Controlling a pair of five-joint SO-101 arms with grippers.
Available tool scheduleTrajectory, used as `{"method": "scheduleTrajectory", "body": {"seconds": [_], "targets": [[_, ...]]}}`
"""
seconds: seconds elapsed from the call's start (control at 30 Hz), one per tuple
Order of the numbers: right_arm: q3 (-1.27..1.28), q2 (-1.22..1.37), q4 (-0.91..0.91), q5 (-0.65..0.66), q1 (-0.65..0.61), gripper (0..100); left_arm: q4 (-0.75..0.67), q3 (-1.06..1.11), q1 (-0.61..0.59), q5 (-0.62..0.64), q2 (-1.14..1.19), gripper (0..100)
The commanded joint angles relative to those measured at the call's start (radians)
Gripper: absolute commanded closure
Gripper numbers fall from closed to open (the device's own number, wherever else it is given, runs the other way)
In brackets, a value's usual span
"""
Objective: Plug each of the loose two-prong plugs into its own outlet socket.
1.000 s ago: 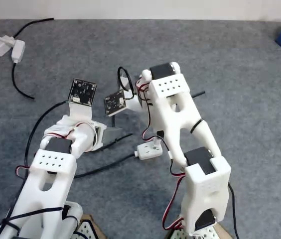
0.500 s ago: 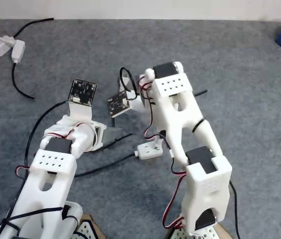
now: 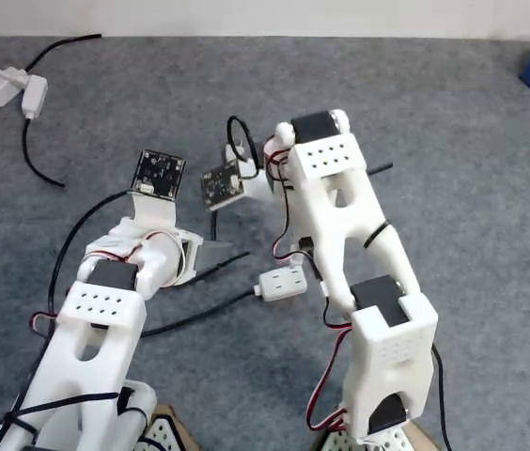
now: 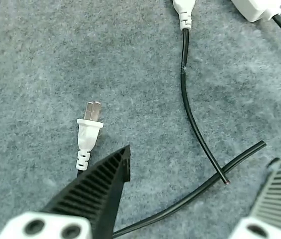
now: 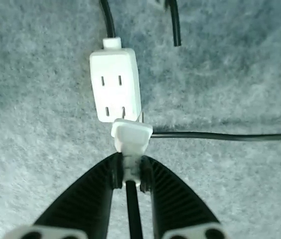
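Right claw clamps plug beside outlet end.

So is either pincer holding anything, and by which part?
The right pincer grips the white two-prong plug by its cord-end neck; the left pincer holds nothing.

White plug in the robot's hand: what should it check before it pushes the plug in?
1. Right hand shut on white two-prong plug: ok.
2. White plastic outlet block has free slots: ok, both pairs bare.
3. Prongs lined up with slots: not ok, plug sits at the block's end.
4. Thin black cable beside the plug out of the way: cannot tell.
5. Left hand open near second white plug on grey carpet: ok.
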Motion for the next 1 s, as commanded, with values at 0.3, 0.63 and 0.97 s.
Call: {"method": "scheduleTrajectory", "body": {"seconds": [0.3, 0.63, 0.97], "targets": [[-0.054, -0.031, -0.205, -0.911, -0.143, 99.1, 0.025, -0.13, -0.07, 0.021, -0.001, 60], [-0.045, -0.067, -0.263, -1.103, -0.071, 99.0, 0.018, -0.188, -0.166, 0.08, -0.008, 60], [-0.042, -0.091, -0.34, -1.099, -0.07, 99.0, -0.043, -0.254, -0.136, 0.075, -0.001, 51]]}}
